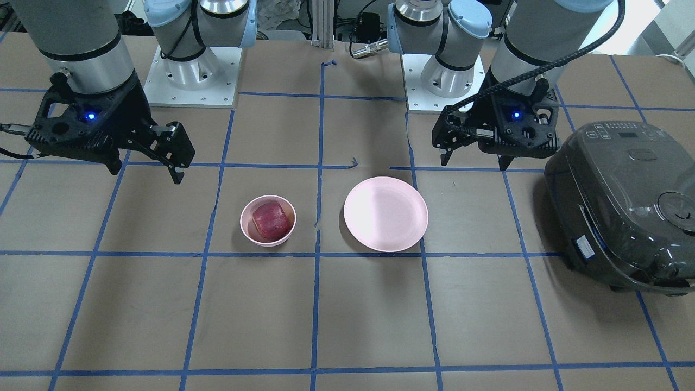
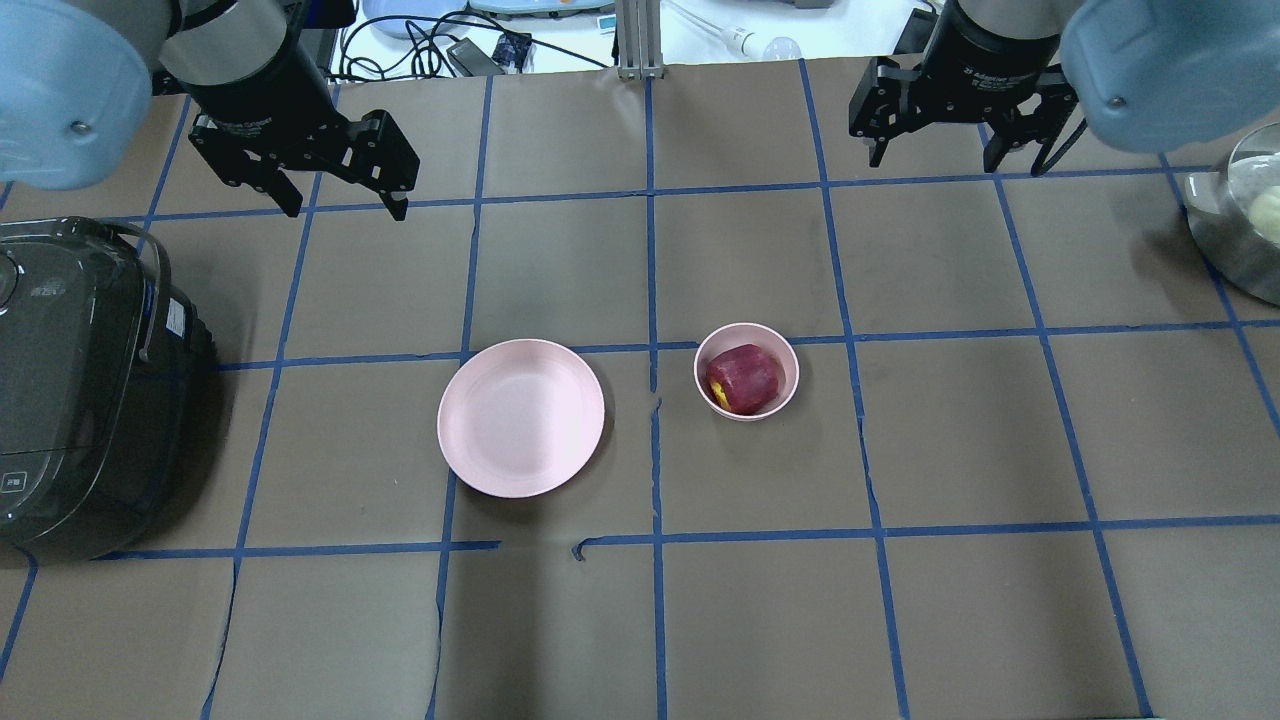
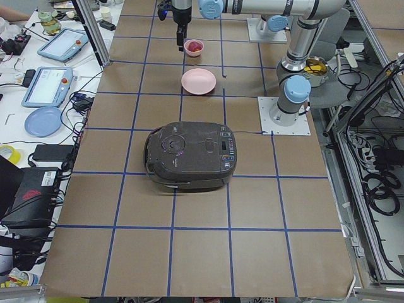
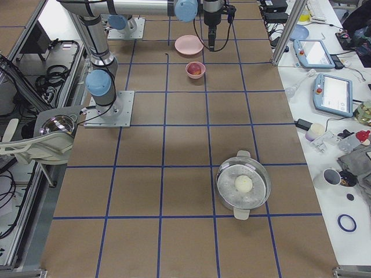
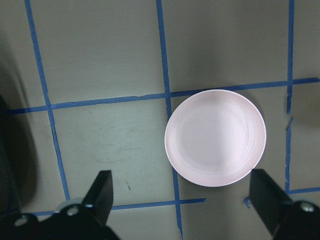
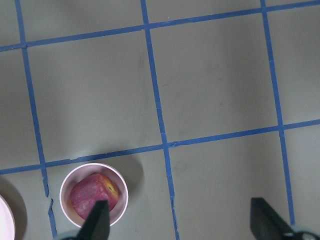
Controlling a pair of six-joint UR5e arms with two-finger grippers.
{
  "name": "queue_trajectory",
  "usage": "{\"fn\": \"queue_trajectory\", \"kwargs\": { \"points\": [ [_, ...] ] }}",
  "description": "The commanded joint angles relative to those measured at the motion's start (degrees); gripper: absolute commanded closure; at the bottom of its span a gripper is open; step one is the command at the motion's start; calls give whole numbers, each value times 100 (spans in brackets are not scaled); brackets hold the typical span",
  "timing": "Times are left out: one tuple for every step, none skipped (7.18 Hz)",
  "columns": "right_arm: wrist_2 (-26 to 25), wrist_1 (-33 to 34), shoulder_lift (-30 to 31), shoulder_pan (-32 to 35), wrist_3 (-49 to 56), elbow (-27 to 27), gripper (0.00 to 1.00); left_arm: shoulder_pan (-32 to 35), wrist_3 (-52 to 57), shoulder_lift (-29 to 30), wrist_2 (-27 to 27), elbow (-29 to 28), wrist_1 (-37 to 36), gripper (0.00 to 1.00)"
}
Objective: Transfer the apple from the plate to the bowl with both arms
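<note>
Surface (image 2: 950,450): brown paper cover with a blue tape grid. Left arm (image 1: 543,38) and right arm (image 1: 70,43) are both raised over the half of the grid away from the robot, well apart from each other. Neither touches anything on the surface.

Dark grey rice cooker (image 2: 70,390): sits at the robot's left end of the surface, lid down. It is near the plate (image 2: 521,418) but clear of it.

Left tool (image 2: 346,212): hangs above the surface on the far side of the plate, fingers spread wide apart. Its wrist view looks straight down on the plate, which lies between the two fingertips in frame.

Right tool (image 2: 934,162): hangs above the surface, beyond the bowl (image 2: 787,362) and off to its right in the overhead view. Fingers are also wide apart. Its wrist view has the bowl in the lower left corner, beside one fingertip.

Metal pot (image 2: 1215,240): at the robot's right end, cut by the overhead frame edge. The right side view shows a pale knob on its lid.

The plate is pale pink and shallow, flat on the surface just left of the centre tape line in the overhead view.

The bowl is small, deep and pale pink. It sits just right of that line, near the plate with a gap between them.

Apple (image 2: 745,378): dark red with a yellow patch on one side. It sits inside the bowl and fills most of it.
</note>
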State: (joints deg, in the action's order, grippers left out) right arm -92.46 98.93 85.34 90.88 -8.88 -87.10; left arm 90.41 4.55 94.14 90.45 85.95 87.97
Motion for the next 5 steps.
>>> {"fn": "queue_trajectory", "kwargs": {
  "points": [
    [0, -6, 0, 0, 0, 0, 0, 2, 3, 0, 8, 0, -8, 4],
    [0, -6, 0, 9, 0, 0, 0, 3, 11, 26, 17, 0, -8, 3],
    [0, -6, 0, 9, 0, 0, 0, 3, 20, 26, 17, 0, -17, 1],
    [0, -6, 0, 9, 0, 0, 0, -6, 11, 35, 8, 0, -17, 1],
    [-9, -6, 0, 9, 0, 0, 0, 2, 20, 61, 17, 0, -17, 0]
  ]
}}
